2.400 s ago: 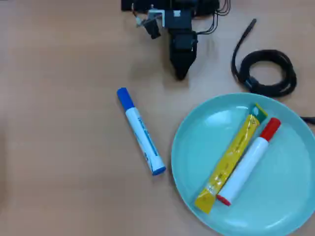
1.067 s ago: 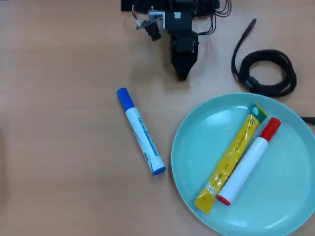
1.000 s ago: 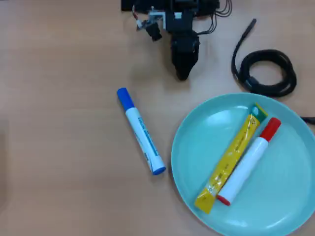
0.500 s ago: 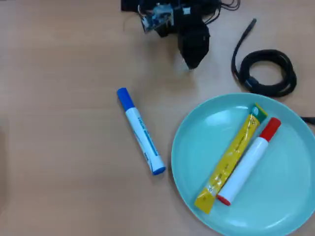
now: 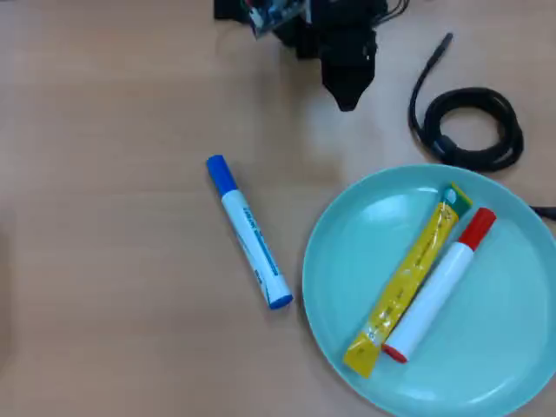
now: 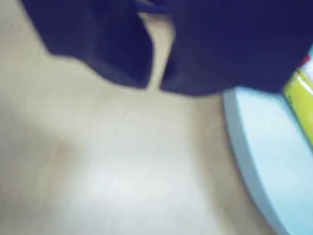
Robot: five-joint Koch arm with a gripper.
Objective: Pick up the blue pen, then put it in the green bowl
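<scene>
A: The blue pen (image 5: pixel 248 233) lies flat on the bare table (image 5: pixel 113 261), cap end toward the top of the overhead view, just beside the left rim of the green bowl (image 5: pixel 512 347) but not touching it. Nothing holds it

B: So the pick has not begun. Where is the gripper (image 5: pixel 348 102)?

A: Near the top edge of the overhead view, well apart from the pen, its tip pointing down toward the bowl's upper rim. In the blurred wrist view the gripper (image 6: pixel 154 86) shows two dark jaws with only a thin slit of table between them, so they look nearly pressed together, pinching nothing

B: And the bowl's contents?

A: A red-capped marker (image 5: pixel 439 287) and a yellow packet (image 5: pixel 408 278) lie side by side inside it, leaving room on either side for the pen. A coiled black cable (image 5: pixel 473 126) sits above the bowl, clear of any likely path

B: Then the jaws likely need to open before reaching the pen
</scene>
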